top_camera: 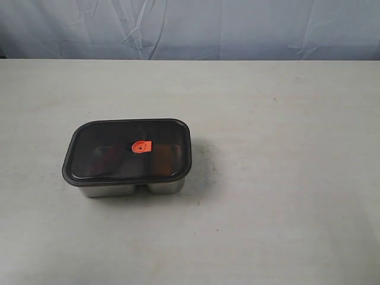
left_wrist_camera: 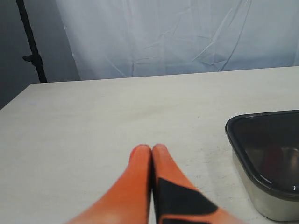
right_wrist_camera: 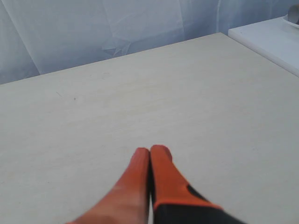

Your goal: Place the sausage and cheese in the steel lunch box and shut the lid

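On table (top_camera: 285, 178): lid (top_camera: 113, 148) covers steel lunch box (top_camera: 119, 189) (orange valve (top_camera: 141, 146)); jaws closed, empty.

Indistinct interior beneath dark lid (top_camera: 113, 151)

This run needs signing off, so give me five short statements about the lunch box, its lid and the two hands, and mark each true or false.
1. The dark smoky translucent lid sits on the shiny rectangular steel lunch box. True.
2. The small orange-red centre valve on the lid faces up. True.
3. The left hand is open around the box. False: it is shut, holds nothing and is apart from the box.
4. The right hand grips a sausage. False: it is shut and empty, with only the pale table ahead of it.
5. In the exterior view the box stands on the right of the table. False: it stands left of the middle.
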Tool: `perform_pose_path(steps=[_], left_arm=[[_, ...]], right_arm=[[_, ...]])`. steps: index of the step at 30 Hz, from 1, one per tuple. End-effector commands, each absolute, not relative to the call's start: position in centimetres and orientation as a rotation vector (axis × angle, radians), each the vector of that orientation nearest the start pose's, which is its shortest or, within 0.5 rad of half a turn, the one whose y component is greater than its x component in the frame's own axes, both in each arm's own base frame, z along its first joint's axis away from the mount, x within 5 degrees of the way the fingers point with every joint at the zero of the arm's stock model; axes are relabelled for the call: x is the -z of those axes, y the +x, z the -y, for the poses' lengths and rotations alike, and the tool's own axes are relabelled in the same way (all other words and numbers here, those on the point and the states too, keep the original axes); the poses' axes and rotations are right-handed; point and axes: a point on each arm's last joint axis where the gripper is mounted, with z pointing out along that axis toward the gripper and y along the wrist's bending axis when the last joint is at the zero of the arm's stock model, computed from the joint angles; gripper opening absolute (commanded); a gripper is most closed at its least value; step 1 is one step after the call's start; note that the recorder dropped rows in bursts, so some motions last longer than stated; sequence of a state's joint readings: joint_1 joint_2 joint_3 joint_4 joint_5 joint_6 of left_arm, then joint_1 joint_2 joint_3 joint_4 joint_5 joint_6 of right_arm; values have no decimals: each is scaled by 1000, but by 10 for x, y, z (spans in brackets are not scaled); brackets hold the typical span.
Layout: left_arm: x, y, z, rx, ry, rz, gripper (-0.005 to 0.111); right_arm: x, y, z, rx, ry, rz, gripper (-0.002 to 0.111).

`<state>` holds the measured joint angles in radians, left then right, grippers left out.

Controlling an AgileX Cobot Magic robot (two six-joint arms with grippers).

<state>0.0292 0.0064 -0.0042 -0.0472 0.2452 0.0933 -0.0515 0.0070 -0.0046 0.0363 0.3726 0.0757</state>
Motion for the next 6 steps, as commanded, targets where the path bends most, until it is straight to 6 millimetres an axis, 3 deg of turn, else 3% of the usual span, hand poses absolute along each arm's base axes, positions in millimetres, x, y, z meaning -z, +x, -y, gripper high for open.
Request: perform_pose_path(steps=[1, 6], left_arm=[[-192, 56, -1, -43, 18, -1714, 0], [-192, 56, -1, -43, 18, -1714, 0]], right_arm=[[-180, 53, 2, -45, 140, -1844, 0], [-180, 53, 2, -45, 140, -1842, 0]])
